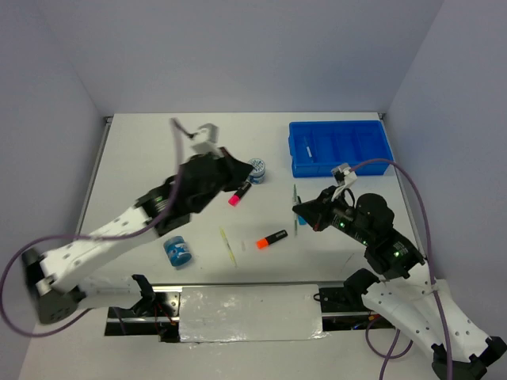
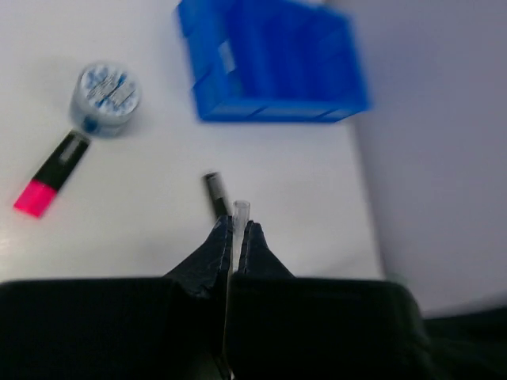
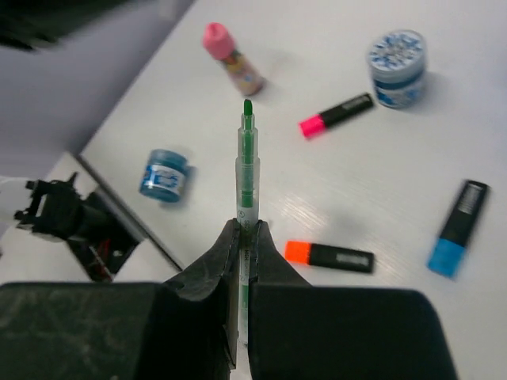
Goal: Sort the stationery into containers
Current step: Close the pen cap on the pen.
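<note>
- Right wrist view: my right gripper [image 3: 244,231] has its matte black jaws pinched on a green pen [image 3: 247,170], a slim translucent plastic barrel with a pointed green tip.
- The pen's long axis runs across the fingertips, tip away from the wrist, and it is held off the white table [image 1: 150,150].
- In the top view the pen sits on the near side of the blue tray [image 1: 341,148], just off its left corner, and reads as a thin line running roughly near-to-far.
- The tray is glossy moulded plastic, a rectangle split into side-by-side compartments.
- My left gripper [image 2: 236,229] is pressed onto a clear stick [image 2: 240,210]. Only its pale tip shows past the fingers, pointing towards the tray. The view is blurred.
- A round patterned jar [image 1: 257,170] stands just left of the tray, and the pink-capped marker [image 1: 239,194] lies nearer than the jar, angled towards it.
- The orange-capped marker [image 1: 272,239] lies well to the near side of the tray, with a yellowish stick [image 1: 229,247] to its left.
- A second blue jar [image 1: 178,252] sits farther left again.
- The right wrist view also shows a blue-capped marker [image 3: 458,228] flat on the table and a pink-capped bottle [image 3: 232,59] on its side.
- The right arm and the raised pen stand between the orange-capped marker and the tray.
</note>
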Robot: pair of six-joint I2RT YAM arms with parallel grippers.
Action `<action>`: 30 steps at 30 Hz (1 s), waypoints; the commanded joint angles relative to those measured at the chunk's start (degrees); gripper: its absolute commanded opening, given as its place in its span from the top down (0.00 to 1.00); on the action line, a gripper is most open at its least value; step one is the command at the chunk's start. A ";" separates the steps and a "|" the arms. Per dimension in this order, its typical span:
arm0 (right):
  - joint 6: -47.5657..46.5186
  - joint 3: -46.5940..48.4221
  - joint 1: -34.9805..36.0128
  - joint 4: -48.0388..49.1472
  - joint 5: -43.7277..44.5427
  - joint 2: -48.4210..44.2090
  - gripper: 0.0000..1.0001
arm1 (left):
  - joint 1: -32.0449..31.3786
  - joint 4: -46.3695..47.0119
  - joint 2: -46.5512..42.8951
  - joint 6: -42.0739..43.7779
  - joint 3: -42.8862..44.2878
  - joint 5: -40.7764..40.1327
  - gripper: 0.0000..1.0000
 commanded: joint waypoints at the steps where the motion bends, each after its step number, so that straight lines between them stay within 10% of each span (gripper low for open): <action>1: 9.13 -8.18 0.78 19.77 -11.02 -2.62 1.00 | 0.62 20.56 -15.51 8.24 -13.20 2.02 1.00; 5: 20.32 -15.94 3.31 45.38 -23.87 -0.08 1.00 | 1.05 44.92 -27.75 12.11 -28.51 13.80 1.00; 11: 18.93 -15.16 13.86 55.78 -17.90 4.57 1.00 | 1.32 51.82 -35.93 15.19 -33.46 23.30 1.00; 30: 6.54 -6.37 22.93 44.80 -8.76 10.56 1.00 | 1.32 49.45 -35.50 14.58 -32.23 27.00 1.00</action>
